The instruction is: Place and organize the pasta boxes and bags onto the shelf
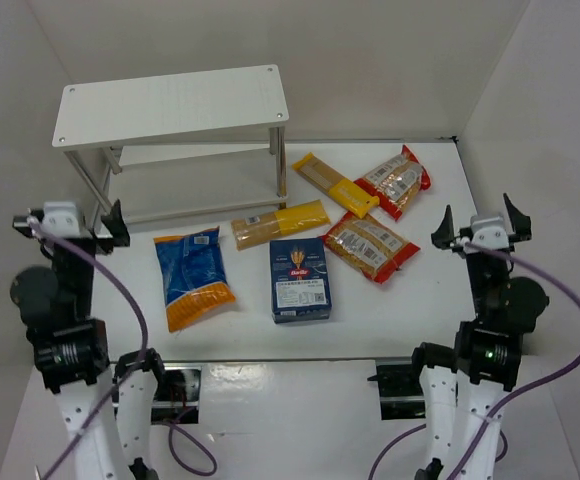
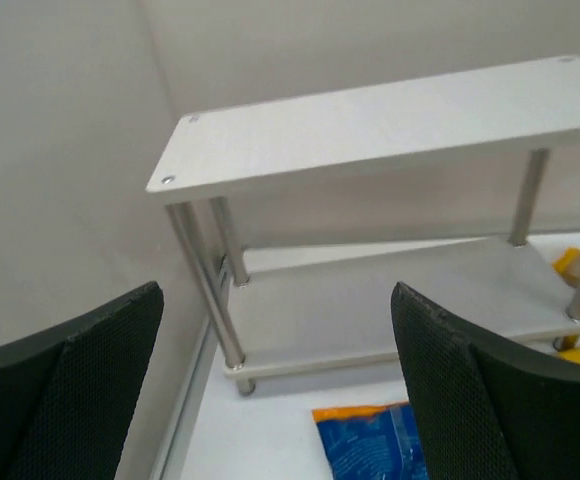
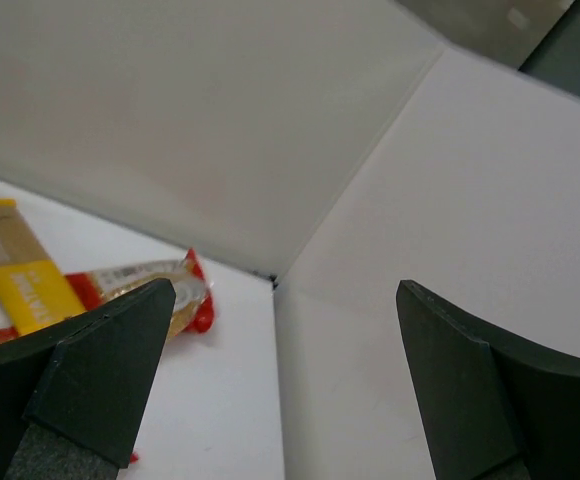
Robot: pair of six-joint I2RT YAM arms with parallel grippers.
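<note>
Dark blue box point(image 1: 300, 279) flat on table point(image 1: 420, 300) near shelf point(image 1: 170, 105) (left pincer point(image 1: 70, 225) and right pincer point(image 1: 480, 225) both wide apart, empty)

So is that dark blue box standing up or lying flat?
Lying flat. The dark blue box rests on the table, its whole printed front facing up toward the overhead camera.

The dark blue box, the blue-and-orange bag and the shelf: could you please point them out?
dark blue box point(image 1: 300, 280), top external view, its face
blue-and-orange bag point(image 1: 194, 272), top external view, blue middle
shelf point(image 2: 370, 125), left wrist view, bare top board
</note>
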